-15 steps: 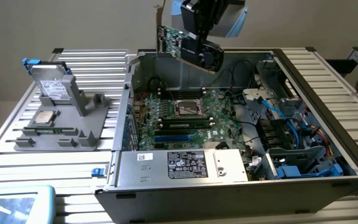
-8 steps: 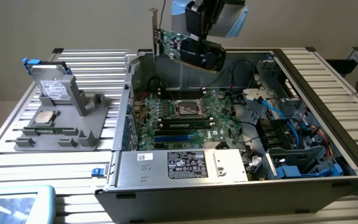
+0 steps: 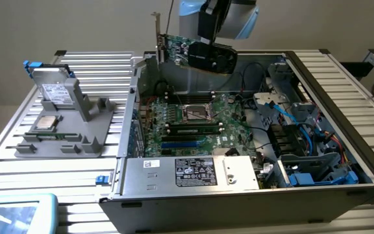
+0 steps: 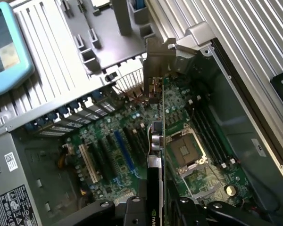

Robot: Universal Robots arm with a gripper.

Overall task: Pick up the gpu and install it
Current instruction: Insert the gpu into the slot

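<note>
The gpu (image 3: 196,52), a black card with a green board edge and a slim metal bracket at one end, hangs in the air over the rear of the open computer case (image 3: 343,126). My gripper (image 3: 214,35) comes down from above and is shut on the card's upper part. The wrist view sees the gpu (image 4: 158,141) edge-on between my fingers (image 4: 132,209), bracket end farthest from the camera. The card is held above the motherboard (image 4: 108,165), between the CPU socket (image 4: 186,153) and the blue expansion slot (image 4: 125,150), touching neither.
A grey holder (image 3: 76,131) on the slatted table at the exterior view's left carries a silver hard drive (image 3: 54,90) and a square CPU chip (image 3: 46,123). A blue-framed tablet (image 3: 11,212) lies at the near left corner. The power supply (image 3: 194,173) and cables (image 3: 304,141) fill the case's front and right.
</note>
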